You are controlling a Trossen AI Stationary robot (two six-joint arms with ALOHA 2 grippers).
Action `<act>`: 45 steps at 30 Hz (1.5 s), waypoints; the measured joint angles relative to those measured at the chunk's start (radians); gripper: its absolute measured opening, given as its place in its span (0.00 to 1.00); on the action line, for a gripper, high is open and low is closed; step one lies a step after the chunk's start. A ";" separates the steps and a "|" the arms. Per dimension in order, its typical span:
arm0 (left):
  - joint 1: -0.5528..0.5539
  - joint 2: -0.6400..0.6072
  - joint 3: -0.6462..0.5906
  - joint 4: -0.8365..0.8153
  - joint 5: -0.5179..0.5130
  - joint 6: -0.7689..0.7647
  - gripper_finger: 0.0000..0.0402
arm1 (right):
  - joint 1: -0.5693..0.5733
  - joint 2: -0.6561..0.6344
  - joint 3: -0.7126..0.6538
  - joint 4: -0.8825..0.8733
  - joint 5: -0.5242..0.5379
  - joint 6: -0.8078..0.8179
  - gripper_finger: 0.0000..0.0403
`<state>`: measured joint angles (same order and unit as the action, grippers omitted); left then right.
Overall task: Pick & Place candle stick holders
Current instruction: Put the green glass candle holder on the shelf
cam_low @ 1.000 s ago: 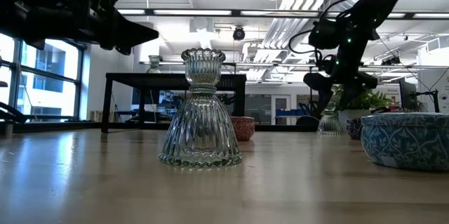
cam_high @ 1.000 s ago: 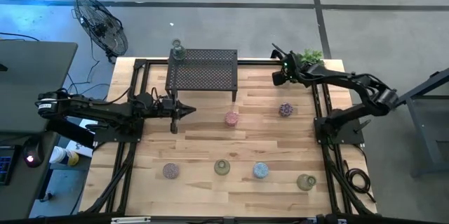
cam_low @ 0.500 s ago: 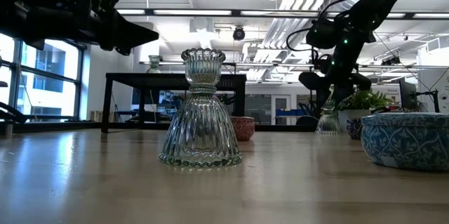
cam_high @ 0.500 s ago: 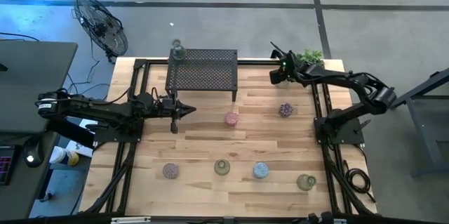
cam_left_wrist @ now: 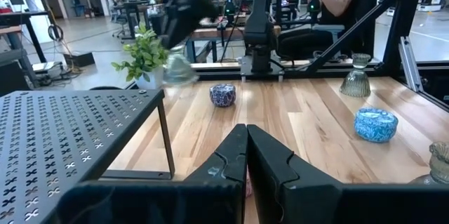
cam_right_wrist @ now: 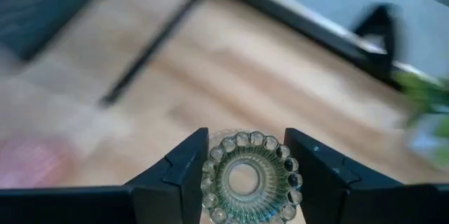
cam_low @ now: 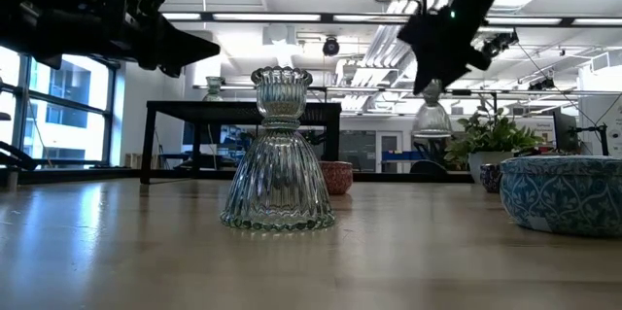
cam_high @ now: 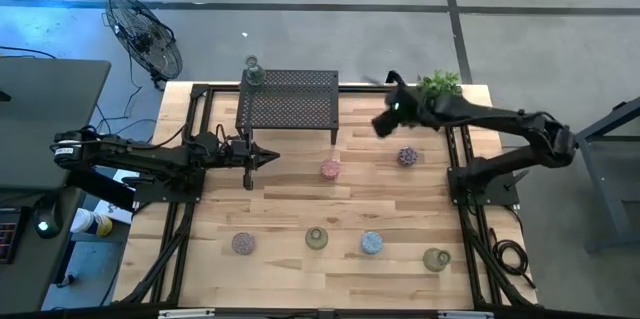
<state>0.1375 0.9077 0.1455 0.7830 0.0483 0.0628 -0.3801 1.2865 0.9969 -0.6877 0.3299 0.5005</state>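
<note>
Right gripper [cam_right_wrist: 242, 175] pinches a clear-green glass candle stick holder [cam_right_wrist: 244, 178] between its jaws, airborne just off the black mesh rack [cam_high: 289, 99]; fluted glass could slip or clip the rack edge; left gripper [cam_high: 268, 157] idles, jaws pressed together.

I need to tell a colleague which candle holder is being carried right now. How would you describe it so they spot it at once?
Start at the black mesh rack at the table's far edge, then look toward the green potted plant. Between them, the right gripper is shut on a clear-greenish ribbed glass candle holder. Unlike the pink candle holder and purple candle holder nearby, it hangs in the air.
</note>
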 joint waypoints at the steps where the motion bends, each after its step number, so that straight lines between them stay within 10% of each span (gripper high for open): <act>1: 0.000 0.000 0.000 0.000 0.000 0.000 0.01 | 0.051 0.000 -0.003 0.007 -0.004 0.014 0.39; 13: 0.000 0.000 0.000 0.003 -0.004 -0.006 0.01 | 0.493 0.206 -0.052 0.449 -0.004 0.097 0.39; 27: 0.001 0.000 0.022 -0.014 -0.012 0.011 0.01 | 0.492 0.567 0.161 0.655 -0.161 -0.224 0.41; 45: 0.000 0.000 0.022 -0.081 0.027 -0.090 0.01 | 0.499 0.558 0.193 0.722 -0.148 -0.399 0.62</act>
<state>0.1371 0.9077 0.1677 0.7021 0.0752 -0.0272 0.1185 1.8442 1.1900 0.0339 0.1822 0.1018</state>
